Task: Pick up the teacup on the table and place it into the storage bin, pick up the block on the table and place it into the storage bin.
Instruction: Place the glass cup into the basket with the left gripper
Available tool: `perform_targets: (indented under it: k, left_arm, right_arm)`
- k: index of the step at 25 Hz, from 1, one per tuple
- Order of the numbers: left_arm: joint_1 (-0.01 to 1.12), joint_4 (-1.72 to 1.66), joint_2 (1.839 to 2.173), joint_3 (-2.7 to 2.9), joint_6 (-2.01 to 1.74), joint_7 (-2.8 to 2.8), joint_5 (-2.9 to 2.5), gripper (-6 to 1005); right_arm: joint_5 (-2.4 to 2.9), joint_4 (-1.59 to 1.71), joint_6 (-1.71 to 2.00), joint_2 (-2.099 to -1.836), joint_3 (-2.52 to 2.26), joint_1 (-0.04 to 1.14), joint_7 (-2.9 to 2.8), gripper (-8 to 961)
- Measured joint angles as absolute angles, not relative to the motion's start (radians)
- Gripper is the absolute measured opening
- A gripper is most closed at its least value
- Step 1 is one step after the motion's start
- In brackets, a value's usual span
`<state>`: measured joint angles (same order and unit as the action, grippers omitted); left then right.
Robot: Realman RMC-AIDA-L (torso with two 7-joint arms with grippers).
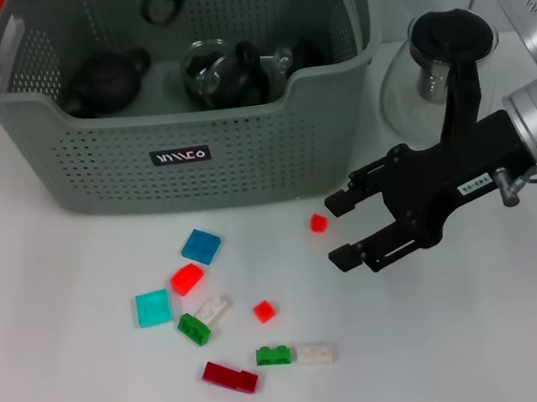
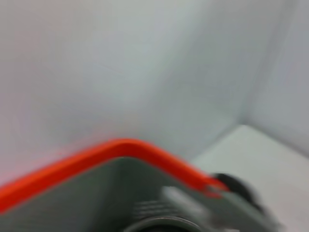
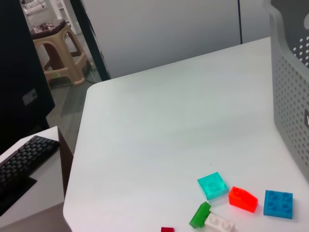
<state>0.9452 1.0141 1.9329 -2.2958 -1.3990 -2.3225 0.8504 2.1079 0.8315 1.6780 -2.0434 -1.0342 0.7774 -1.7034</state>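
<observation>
Your right gripper (image 1: 341, 230) hovers over the table (image 1: 513, 329) in front of the bin (image 1: 188, 161), jaws spread wide and holding nothing. A small red block (image 1: 318, 223) lies on the table just beside the fingertips, roughly level with the gap between them; it is not touched. More blocks are scattered toward your left: blue (image 1: 200, 246), teal (image 1: 152, 308), red (image 1: 186, 279), green (image 1: 194, 329), white (image 1: 313, 353) and dark red (image 1: 230, 377). The bin holds dark teaware (image 1: 102, 82), with a teacup (image 1: 219, 72) inside. A glass carafe (image 1: 441, 58) stands beside the bin. Your left gripper is not seen; its wrist view shows the bin's orange rim (image 2: 120, 150) and the round rim of a dark vessel.
</observation>
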Motion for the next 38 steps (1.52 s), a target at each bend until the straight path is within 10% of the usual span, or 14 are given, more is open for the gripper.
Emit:
perform_targets:
  k: [22,38]
  left_arm:
    - [0.997,0.740,2.067,-2.178,-0.818,-2.326,0.469,44]
    - [0.990,0.729,2.098,-2.159,-0.829,-2.326,0.395,45]
  right_arm:
    - [2.112,0.833,1.676,-2.040,-1.035,0.778,-1.727,775]
    - [2.112,0.833,1.676,-2.043,-1.039,0.776,-1.721,775]
